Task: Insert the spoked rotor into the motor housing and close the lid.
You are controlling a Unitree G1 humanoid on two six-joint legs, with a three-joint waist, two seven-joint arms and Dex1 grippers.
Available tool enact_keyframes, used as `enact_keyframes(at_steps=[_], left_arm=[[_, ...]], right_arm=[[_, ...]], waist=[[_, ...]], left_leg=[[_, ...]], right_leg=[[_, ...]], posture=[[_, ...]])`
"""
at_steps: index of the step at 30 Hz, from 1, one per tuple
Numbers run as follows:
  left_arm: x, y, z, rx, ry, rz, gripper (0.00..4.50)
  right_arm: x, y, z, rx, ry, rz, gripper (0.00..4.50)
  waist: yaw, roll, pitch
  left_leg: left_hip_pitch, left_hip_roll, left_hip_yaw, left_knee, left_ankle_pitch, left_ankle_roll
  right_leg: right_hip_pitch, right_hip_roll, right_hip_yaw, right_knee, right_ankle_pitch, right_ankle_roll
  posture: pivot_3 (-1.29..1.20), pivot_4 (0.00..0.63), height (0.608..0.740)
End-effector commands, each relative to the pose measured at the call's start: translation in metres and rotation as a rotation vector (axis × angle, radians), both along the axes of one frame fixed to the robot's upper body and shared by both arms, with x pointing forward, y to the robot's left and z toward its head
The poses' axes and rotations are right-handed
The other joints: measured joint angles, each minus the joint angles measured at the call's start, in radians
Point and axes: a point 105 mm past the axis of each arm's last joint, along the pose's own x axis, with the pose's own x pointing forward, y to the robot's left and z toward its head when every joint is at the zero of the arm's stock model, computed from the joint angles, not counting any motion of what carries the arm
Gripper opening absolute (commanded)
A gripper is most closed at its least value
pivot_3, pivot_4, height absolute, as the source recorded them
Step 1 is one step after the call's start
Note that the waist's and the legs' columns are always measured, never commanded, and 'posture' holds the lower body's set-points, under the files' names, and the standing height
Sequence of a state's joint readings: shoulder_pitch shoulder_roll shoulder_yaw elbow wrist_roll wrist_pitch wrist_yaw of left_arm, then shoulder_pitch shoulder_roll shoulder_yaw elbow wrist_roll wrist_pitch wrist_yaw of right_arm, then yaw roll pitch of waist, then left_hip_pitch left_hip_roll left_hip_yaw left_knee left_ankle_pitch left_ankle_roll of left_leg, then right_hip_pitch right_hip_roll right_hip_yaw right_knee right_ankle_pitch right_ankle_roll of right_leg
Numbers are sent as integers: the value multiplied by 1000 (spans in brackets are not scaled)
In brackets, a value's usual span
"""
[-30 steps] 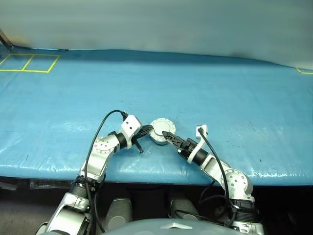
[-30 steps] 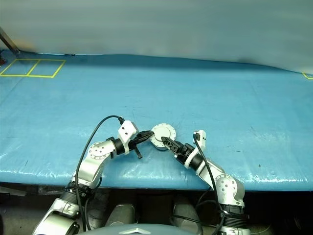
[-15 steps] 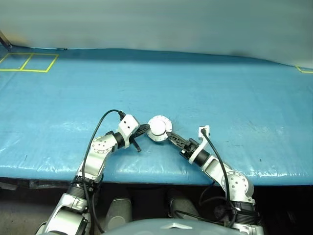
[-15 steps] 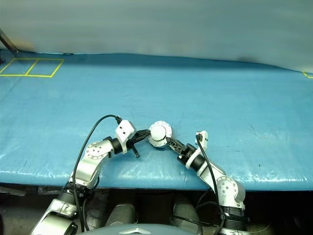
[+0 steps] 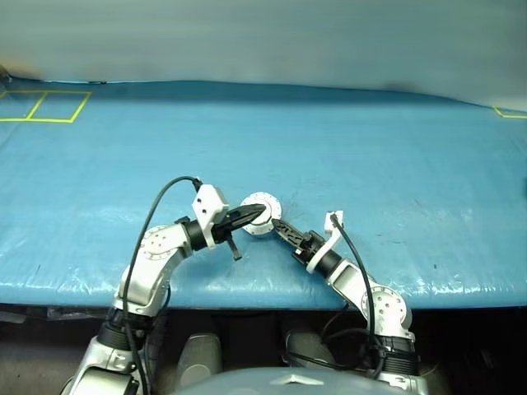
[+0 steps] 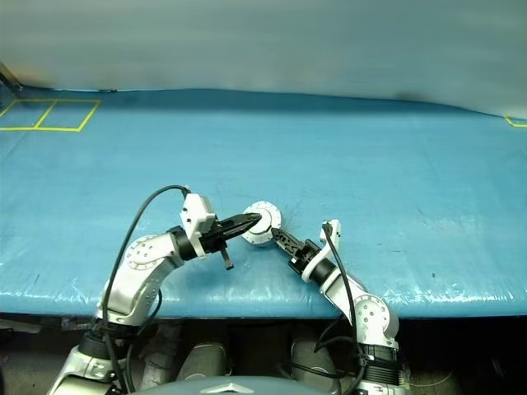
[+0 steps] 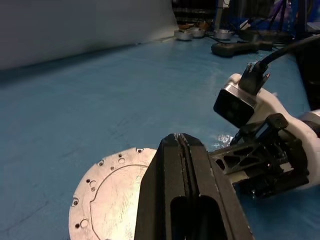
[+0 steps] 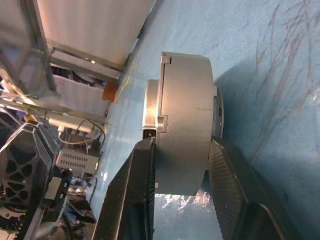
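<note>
A wrinkled blue sheet covers the table, with yellow taped squares at its far left corner and a pale wall behind. Near the front edge, the right gripper clamps the closed motor housing by its faces, lid on. The left gripper, fingers pressed together, hovers over it.

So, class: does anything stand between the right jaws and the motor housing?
Nothing visible does. The right jaws stand either side of the housing, pressed against its wall. The shut left jaws lie over the lid, clear of that grip.
</note>
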State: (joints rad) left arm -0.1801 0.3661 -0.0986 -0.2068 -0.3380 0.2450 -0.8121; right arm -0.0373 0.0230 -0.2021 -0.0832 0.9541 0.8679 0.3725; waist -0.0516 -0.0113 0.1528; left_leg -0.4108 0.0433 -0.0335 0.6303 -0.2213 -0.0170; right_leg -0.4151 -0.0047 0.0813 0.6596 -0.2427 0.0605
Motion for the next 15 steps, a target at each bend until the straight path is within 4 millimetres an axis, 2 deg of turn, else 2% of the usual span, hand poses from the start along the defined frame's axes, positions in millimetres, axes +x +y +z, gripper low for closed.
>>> enact_keyframes(at_steps=[1, 7, 12, 13, 15], left_arm=[[8, 24, 12, -73, 17, 111, 0], [4, 44, 8, -263, 190, 173, 0], [0, 52, 1, -370, 287, 203, 0], [0, 54, 0, -392, 299, 212, 387], [0, 56, 3, -494, 342, 212, 886]], right_arm=[[0, 7, 19, 145, -23, 26, 1160], [3, 15, 56, 289, -119, 48, 1160], [6, 19, 78, 340, -179, 61, 1160], [6, 20, 81, 343, -185, 63, 1160], [6, 22, 87, 355, -198, 70, 1160]], waist=[[0, 0, 0], [-7, 1, 3], [-9, 1, 4], [-9, 1, 3], [-8, 1, 4]], left_leg=[[0, 0, 0, 0, 0, 0], [-2, 0, -1, 0, 0, 0], [-2, 0, -2, 0, 0, 0], [-2, 0, -2, 0, 0, 0], [-2, 0, -2, 0, 0, 0]], right_leg=[[0, 0, 0, 0, 0, 0], [-1, 0, -1, 0, 0, 0], [-1, 0, -2, 0, 0, 0], [-1, 0, -2, 0, 0, 0], [-1, 0, -2, 0, 0, 0]], posture=[[0, 150, 740], [0, 150, 740], [0, 150, 740], [0, 150, 740], [0, 150, 740]])
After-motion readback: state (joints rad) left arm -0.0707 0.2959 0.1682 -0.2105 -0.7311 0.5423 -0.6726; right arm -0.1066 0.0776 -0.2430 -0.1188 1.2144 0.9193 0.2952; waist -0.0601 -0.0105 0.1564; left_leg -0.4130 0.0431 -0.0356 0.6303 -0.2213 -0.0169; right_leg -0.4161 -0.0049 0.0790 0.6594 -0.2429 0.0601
